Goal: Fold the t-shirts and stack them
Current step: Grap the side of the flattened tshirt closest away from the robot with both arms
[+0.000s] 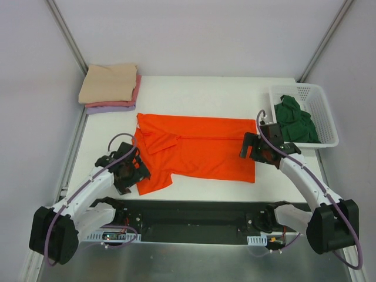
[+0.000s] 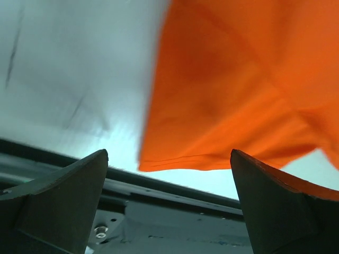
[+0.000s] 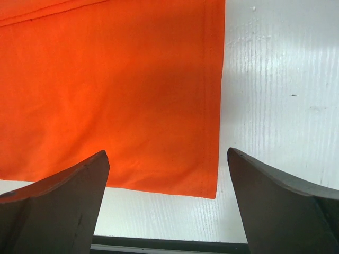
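My left end effector stood with its fingers wide apart and nothing between them, at the near-left flap of the orange t-shirt, whose hem lay just ahead. My right end effector was spread likewise and held nothing, at the shirt's near-right corner. The shirt lay flat across the middle of the white surface, rumpled on its left side. Farther off, on the right, a dark green t-shirt sat crumpled in the white mesh basket. At the far-left corner a folded beige t-shirt topped a pink t-shirt and a lavender t-shirt.
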Motion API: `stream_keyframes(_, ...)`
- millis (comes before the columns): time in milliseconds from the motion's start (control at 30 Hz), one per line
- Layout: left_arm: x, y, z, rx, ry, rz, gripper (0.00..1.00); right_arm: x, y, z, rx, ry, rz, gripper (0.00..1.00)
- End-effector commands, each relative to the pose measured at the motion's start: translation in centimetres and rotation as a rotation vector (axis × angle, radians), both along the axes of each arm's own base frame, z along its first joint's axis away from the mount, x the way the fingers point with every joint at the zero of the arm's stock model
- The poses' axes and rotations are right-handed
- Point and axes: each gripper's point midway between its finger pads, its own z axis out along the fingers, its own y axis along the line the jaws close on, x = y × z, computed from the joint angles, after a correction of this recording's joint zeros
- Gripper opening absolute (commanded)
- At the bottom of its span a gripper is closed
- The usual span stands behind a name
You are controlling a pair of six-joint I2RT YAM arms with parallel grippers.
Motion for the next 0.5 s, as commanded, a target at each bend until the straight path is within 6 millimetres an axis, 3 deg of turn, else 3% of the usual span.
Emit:
stream_keyframes(0, -4.1, 0.6, -1.5, -0.035, 0.100, 0.129, 0.99, 0.2, 0.6, 1.0, 0.061, -0.058, -0.019, 0.96)
stream_keyframes(200, -4.7, 0.7, -2.1, -0.046, 0.104, 0.146, 0.88, -0.6, 0.3, -0.4, 0.048, -0.012, -0.025, 0.96)
stream_keyframes(267, -4.7, 0.7, -2.1, -0.038, 0.116, 0.137, 0.78, -0.7, 0.2, -0.7, 0.043, -0.003, -0.030, 0.96)
stream_keyframes(367, -4.9, 0.0, -2.2, -0.062, 0.149, 0.112, 0.51, -0.8, 0.2, -1.0, 0.039, 0.009, -0.036, 0.96)
stream_keyframes(467, -5.5, -0.2, -2.6, -0.067, 0.184, 0.087, 0.41, -1.0, 0.1, -1.3, 0.033, 0.021, -0.040, 0.96)
